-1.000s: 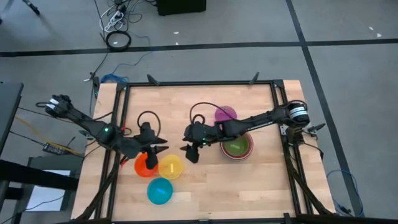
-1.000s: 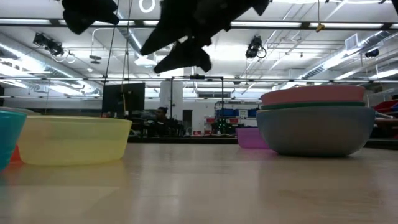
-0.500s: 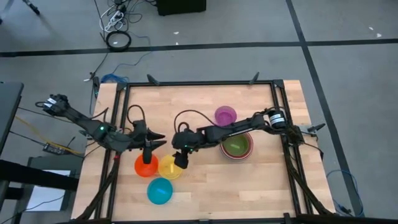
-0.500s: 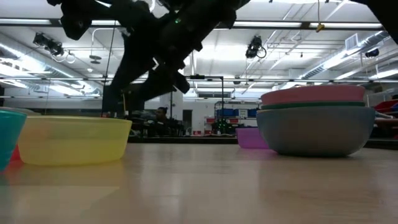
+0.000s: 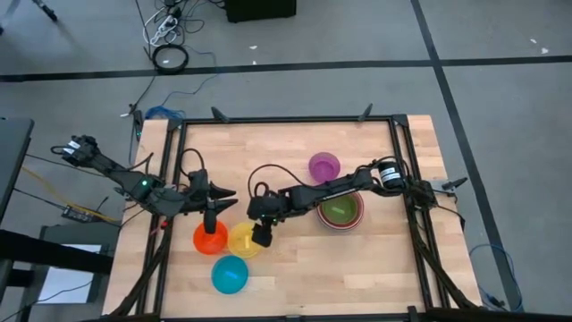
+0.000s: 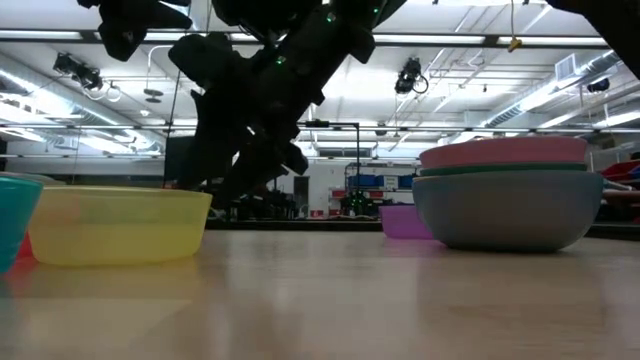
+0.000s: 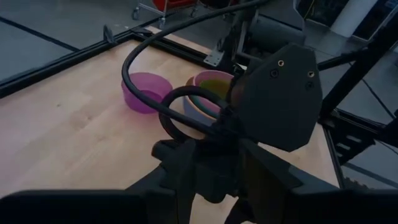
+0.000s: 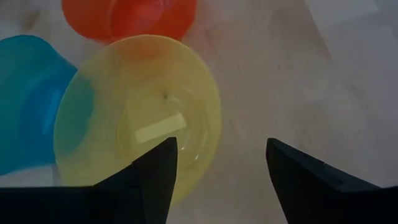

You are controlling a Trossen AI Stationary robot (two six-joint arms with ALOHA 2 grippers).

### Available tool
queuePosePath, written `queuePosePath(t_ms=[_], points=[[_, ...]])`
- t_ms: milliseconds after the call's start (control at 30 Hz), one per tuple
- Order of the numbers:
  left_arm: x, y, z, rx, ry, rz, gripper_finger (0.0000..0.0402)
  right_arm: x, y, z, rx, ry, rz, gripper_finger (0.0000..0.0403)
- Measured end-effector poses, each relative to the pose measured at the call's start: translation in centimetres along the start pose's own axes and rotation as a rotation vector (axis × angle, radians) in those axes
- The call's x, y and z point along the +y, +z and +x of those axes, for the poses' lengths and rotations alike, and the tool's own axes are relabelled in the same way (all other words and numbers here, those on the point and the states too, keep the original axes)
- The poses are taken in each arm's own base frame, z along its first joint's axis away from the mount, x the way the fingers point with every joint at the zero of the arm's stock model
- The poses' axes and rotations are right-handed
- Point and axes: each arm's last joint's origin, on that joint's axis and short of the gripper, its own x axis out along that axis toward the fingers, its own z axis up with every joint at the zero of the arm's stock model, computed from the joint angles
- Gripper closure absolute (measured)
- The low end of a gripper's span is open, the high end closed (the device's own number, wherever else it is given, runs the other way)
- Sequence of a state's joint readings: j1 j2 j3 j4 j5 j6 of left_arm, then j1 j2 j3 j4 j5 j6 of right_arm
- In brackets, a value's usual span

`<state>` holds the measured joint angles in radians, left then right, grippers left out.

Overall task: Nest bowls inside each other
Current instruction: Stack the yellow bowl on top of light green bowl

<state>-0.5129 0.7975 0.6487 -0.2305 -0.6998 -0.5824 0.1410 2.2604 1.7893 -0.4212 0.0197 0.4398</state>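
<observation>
A yellow bowl (image 5: pixel 242 240) stands on its base on the table, beside an orange bowl (image 5: pixel 209 240) and a cyan bowl (image 5: pixel 230 275). My right gripper (image 5: pixel 261 235) hangs open just above the yellow bowl's right rim (image 8: pixel 214 115). One finger is over the bowl's inside and the other over the bare table outside it. A purple bowl (image 5: pixel 324 166) and a stack of nested bowls (image 5: pixel 340 210), green innermost, stand to the right. My left gripper (image 5: pixel 214 213) hovers open above the orange bowl's far edge, holding nothing.
The right arm's cable loops (image 7: pixel 163 102) over the table's middle, close in front of my left gripper. The black frame rails (image 5: pixel 286 119) run along the table's edges. Bare wood lies near the front right (image 5: pixel 357 268).
My right gripper has come down and toward the table's left and near edge, tipping further downward, until it hangs over the yellow bowl's right rim. My left gripper has shifted a little toward the table's far edge. No bowl has moved.
</observation>
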Motion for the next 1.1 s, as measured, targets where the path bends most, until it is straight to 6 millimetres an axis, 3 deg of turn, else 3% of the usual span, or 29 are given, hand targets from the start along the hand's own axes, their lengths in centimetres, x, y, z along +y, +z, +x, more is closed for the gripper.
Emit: queuePosePath(t_ms=[367,567,700,900,1100], points=[[0.0,0.0,0.0,-0.001,0.001,0.002,0.0271,0.1,-1.3,1.8,0.053,0.01,0.005,0.0174],[0.0,0.0,0.0,0.002,0.003,0.005,0.027,0.0,-1.3,1.9,0.051,0.003,0.005,0.0194],[0.0,-0.1,0.0,0.004,0.007,0.008,0.027,-0.3,-1.2,1.9,0.055,0.006,0.008,0.0248],[0.0,0.0,0.0,0.0,0.01,0.004,0.0271,-0.4,-1.2,1.9,0.066,0.017,-0.005,0.0386],[0.0,0.0,0.0,0.0,0.01,0.0,0.027,-1.0,-1.0,1.5,0.089,0.023,-0.022,0.04]])
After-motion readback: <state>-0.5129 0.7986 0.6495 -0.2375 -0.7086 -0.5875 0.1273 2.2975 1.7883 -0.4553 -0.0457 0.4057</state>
